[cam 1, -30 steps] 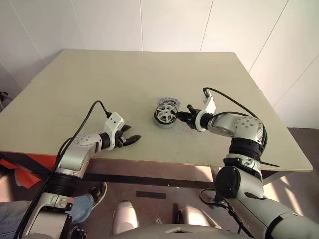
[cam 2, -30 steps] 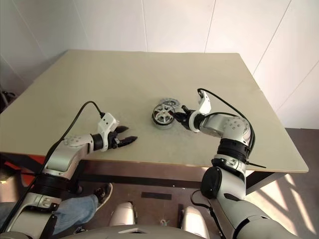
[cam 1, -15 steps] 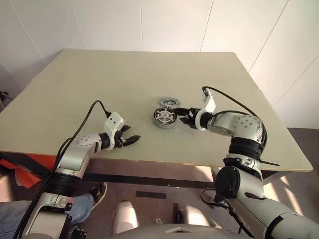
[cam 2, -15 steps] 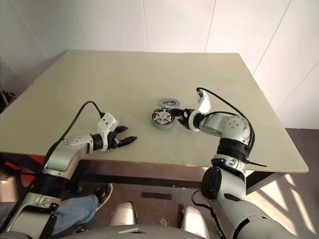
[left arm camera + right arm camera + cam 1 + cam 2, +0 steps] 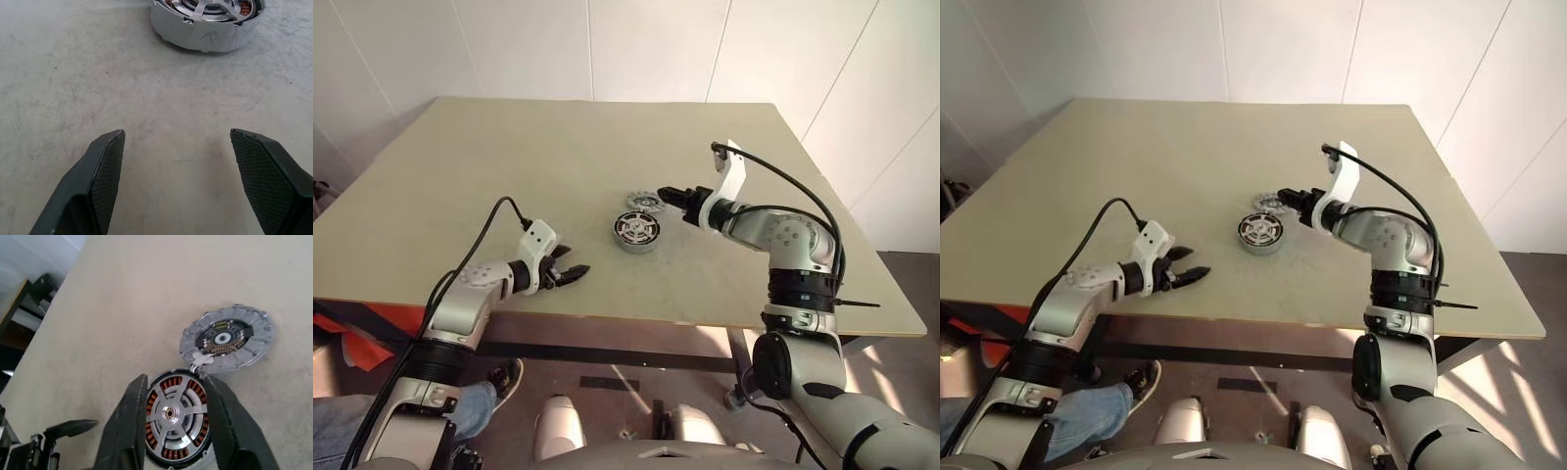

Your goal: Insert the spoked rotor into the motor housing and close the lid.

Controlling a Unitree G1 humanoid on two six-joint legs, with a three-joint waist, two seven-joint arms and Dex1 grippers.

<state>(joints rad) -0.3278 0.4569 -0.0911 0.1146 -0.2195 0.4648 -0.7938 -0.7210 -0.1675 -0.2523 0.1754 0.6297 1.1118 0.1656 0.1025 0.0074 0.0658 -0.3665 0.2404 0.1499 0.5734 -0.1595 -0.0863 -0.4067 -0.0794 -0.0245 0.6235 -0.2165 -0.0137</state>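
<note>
Well, the spoked rotor sat seated inside the motor housing near the middle of the table — silver spokes level, copper-red windings showing between them. Just beyond it, almost touching, lay the lid, flat and uncovered, its ridged edge plain to see. The right gripper hovered above the table beside the lid, fingers parted and grasping nothing. The left gripper rested low near the table's front edge, well apart from the parts, jaws spread wide and empty.

As for handling — the lid looked like rigid metal, thin and probably light, though smooth enough to slip. Lying flat, it offered little to pinch; my read was that a grip across the ridged rim, edge to edge, would hold best. Its inner face carried small electronics, so squeezing there seemed unwise.
</note>
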